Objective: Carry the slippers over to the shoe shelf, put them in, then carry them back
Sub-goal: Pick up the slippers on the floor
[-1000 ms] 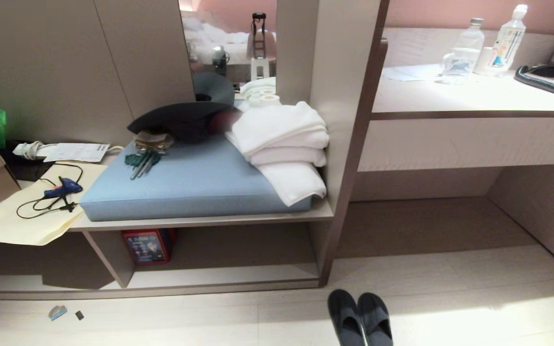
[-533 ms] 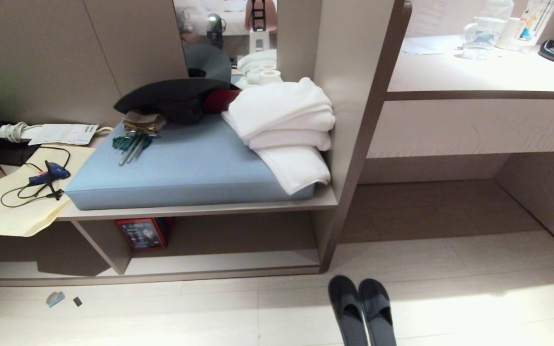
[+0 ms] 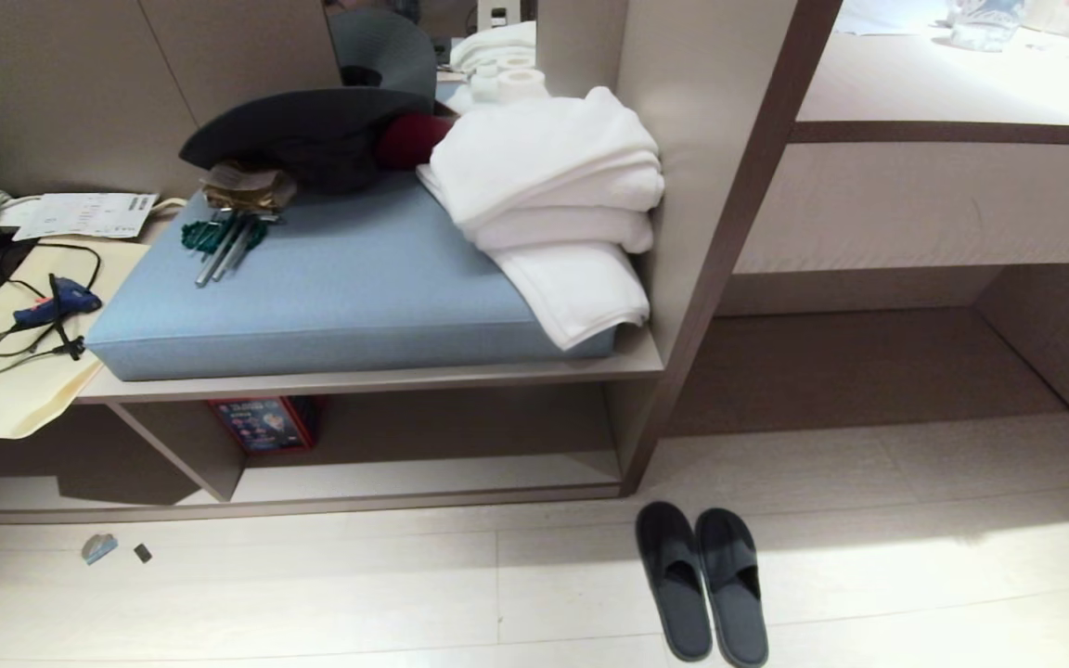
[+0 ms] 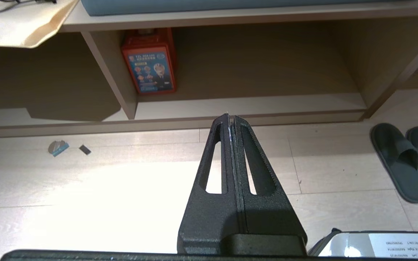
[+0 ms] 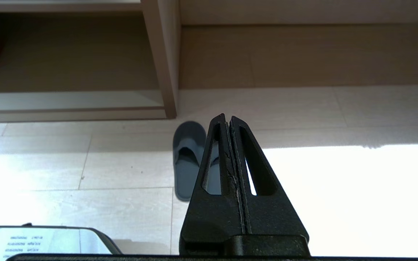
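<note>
I see the slippers [image 3: 703, 583] side by side on the pale floor [image 3: 312, 594], toes toward the wall unit, just in front of its upright panel. The shoe shelf [image 3: 423, 473], the low cubby to their left, holds only a red box [image 3: 264, 423] near its divider. Above it lie a blue cushion [image 3: 340, 297] and folded white towels [image 3: 553, 204]. My left tool [image 4: 230, 117] hangs over bare floor, fingers pressed together, holding nothing. My right tool [image 5: 228, 119] hangs above the slippers, also pinched closed and holding nothing.
</note>
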